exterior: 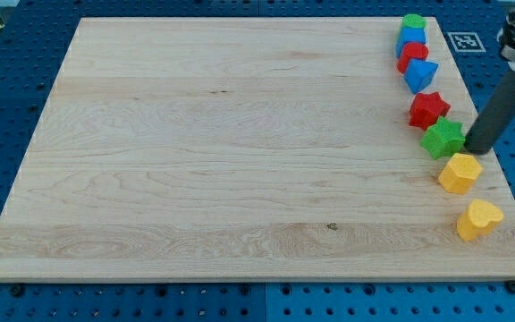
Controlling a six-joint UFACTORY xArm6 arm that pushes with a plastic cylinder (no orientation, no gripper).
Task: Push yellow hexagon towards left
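Note:
The yellow hexagon (460, 173) lies near the wooden board's right edge. My tip (475, 148) is at the end of the dark rod, just above and to the right of the hexagon and right beside the green star (443, 138). The tip looks close to the hexagon's upper right side; whether it touches is unclear.
A yellow heart (478, 219) lies below the hexagon. Above the green star a line of blocks runs up the right edge: red star (428, 109), blue triangle-like block (420, 75), a red block (411, 55), a blue block (411, 38), a green block (413, 21). The board's right edge (508, 192) is close.

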